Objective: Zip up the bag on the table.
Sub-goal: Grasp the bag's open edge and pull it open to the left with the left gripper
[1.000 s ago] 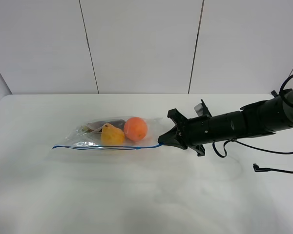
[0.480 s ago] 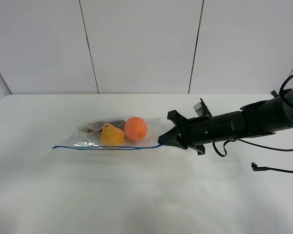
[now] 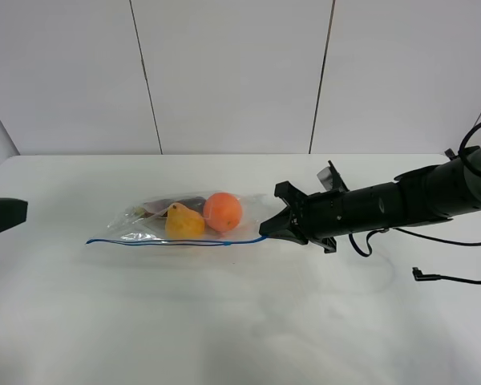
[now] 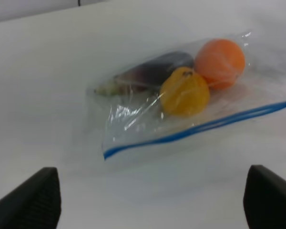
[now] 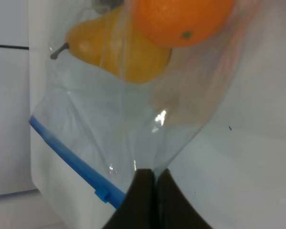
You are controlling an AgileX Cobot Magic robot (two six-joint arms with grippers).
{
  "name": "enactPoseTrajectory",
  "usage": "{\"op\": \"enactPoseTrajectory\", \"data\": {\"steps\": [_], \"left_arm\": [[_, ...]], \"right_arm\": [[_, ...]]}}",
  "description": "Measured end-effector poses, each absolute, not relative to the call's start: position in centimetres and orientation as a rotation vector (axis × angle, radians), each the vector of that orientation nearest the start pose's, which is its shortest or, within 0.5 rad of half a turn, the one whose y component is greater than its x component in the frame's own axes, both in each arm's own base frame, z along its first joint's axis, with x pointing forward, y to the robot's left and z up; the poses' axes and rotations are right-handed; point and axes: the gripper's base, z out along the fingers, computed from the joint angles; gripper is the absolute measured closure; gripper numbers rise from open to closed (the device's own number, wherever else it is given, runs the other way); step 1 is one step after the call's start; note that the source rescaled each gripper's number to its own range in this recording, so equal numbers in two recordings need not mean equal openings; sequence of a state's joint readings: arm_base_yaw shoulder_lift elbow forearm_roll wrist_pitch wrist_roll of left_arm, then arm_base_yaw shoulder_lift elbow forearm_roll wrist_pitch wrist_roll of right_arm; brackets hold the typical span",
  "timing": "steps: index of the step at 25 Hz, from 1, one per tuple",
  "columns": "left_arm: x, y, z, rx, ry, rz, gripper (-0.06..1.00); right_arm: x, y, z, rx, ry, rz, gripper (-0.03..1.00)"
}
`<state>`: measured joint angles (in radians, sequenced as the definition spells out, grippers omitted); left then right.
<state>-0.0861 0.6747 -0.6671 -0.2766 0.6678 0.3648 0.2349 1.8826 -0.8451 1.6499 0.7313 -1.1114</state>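
The clear bag (image 3: 176, 224) lies on the white table (image 3: 224, 321), its blue zipper strip (image 3: 176, 241) along the near edge. An orange (image 3: 223, 212), a yellow pear (image 3: 183, 222) and a dark item show through it. My right gripper (image 3: 266, 231) is shut on the bag's right corner; in the right wrist view its fingertips (image 5: 150, 188) pinch the plastic beside the blue strip (image 5: 69, 164). My left gripper (image 3: 12, 214) pokes in at the far left, apart from the bag. It is open, with the bag (image 4: 181, 100) ahead of its wide-set fingers (image 4: 31, 200).
A black cable with a plug (image 3: 422, 275) lies on the table at the right, below the right arm. White wall panels stand behind the table's far edge.
My left gripper has come into the exterior view at the left edge. The right gripper and the bag have not moved.
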Motion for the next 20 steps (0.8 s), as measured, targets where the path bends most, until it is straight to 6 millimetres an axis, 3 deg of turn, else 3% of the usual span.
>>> {"op": "enactPoseTrajectory", "data": {"steps": [5, 10, 13, 20], "left_arm": [[14.3, -4.8, 32.1, 0.476, 2.12, -0.261, -0.06], [12.9, -8.5, 31.9, 0.796, 2.043, -0.38, -0.06], [12.3, -9.8, 31.9, 0.956, 1.958, -0.361, -0.06], [15.1, -12.2, 30.1, 1.015, 1.957, -0.304, -0.06]], "right_arm": [[30.6, 13.7, 13.7, 0.063, 2.529, 1.254, 0.97], [30.6, 13.7, 13.7, 0.059, 2.528, 1.254, 0.97], [30.6, 13.7, 13.7, 0.059, 2.528, 1.254, 0.97], [30.6, 13.7, 13.8, 0.055, 2.526, 1.265, 0.97]]}}
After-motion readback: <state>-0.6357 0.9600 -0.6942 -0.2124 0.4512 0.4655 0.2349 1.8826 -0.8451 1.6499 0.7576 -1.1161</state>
